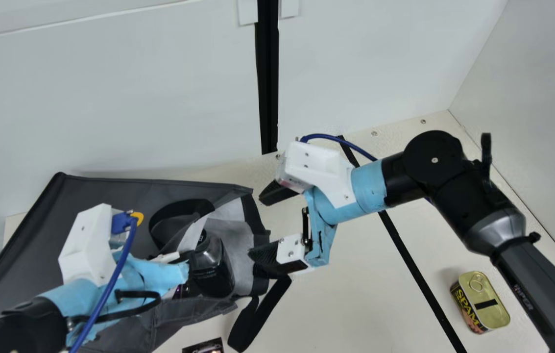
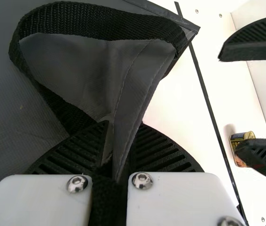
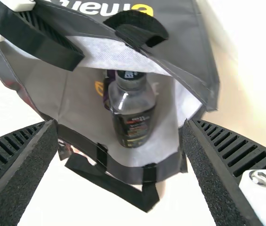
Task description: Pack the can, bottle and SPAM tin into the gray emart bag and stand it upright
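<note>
1. One gray bag lay on its side on the table, its mouth toward the right arm. The left gripper was closed on a fold of its upper rim, beside the black handle.
2. Just outside the mouth, the right gripper stood wide open with nothing between its fingers.
3. Inside stood the bottle, cap up and base down; what was probably the can showed as a sliver of purple beside it. The SPAM tin sat on the table well apart, past the black strip.
4. Drawing the right gripper back from the placed bottle seemed the step in hand. Doing it well called for a steady left pinch – the raised rim kept the way in open – and a level path back, clear of the lower rim and its loose strap.
5. A tug on the fold risked closing the mouth or tipping the bottle over – better kept steady before the tin's turn and the uprighting.
</note>
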